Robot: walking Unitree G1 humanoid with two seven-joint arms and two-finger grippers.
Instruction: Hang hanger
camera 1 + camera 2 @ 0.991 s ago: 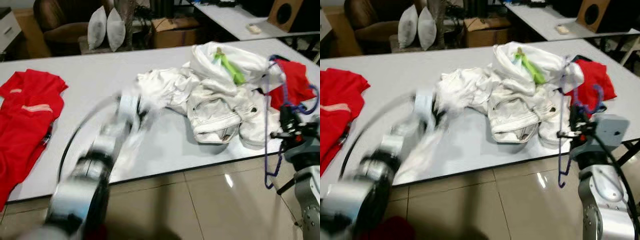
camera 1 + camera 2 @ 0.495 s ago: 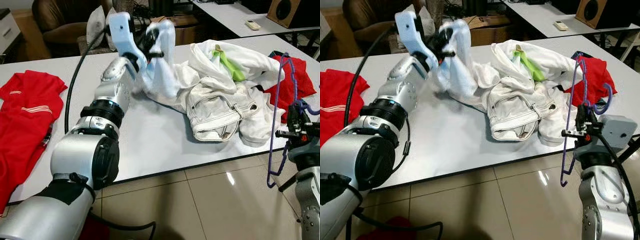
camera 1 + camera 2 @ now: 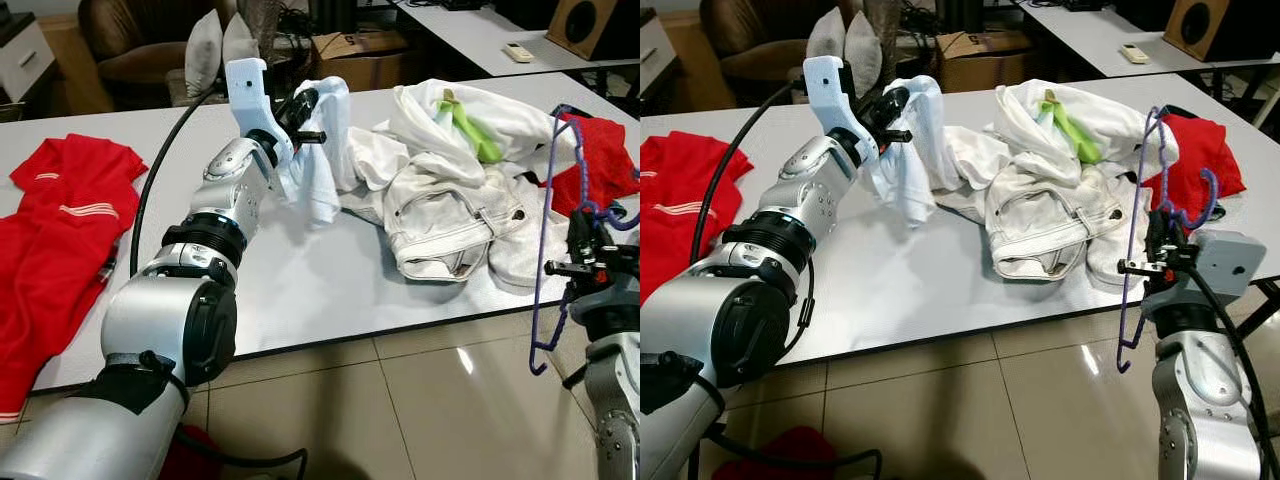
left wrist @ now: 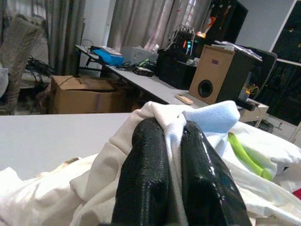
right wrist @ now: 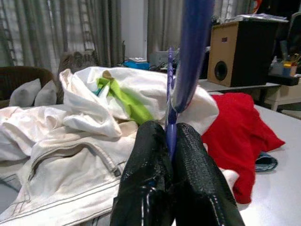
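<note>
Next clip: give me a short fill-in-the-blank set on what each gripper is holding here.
1. The left gripper is shut on a ____ garment partly lifted off the table.
2. The right gripper holds a ____ hanger.
3. The hanger's lower end hangs off the table's near edge, over the ____.

Missing words: white; purple; floor

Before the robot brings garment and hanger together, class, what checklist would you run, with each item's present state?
1. Left claw shut on the white garment: ok, cloth is pinched between its fingers.
2. Right claw shut on the purple hanger: ok.
3. Garment lifted free of the table: not ok, its lower end hangs down to the tabletop.
4. Garment separate from the white clothes pile: cannot tell, they overlap.
5. Hanger clear of the table edge: ok, it hangs beside it over the floor.
6. Neck opening of the garment found: cannot tell, the cloth is bunched.
</note>
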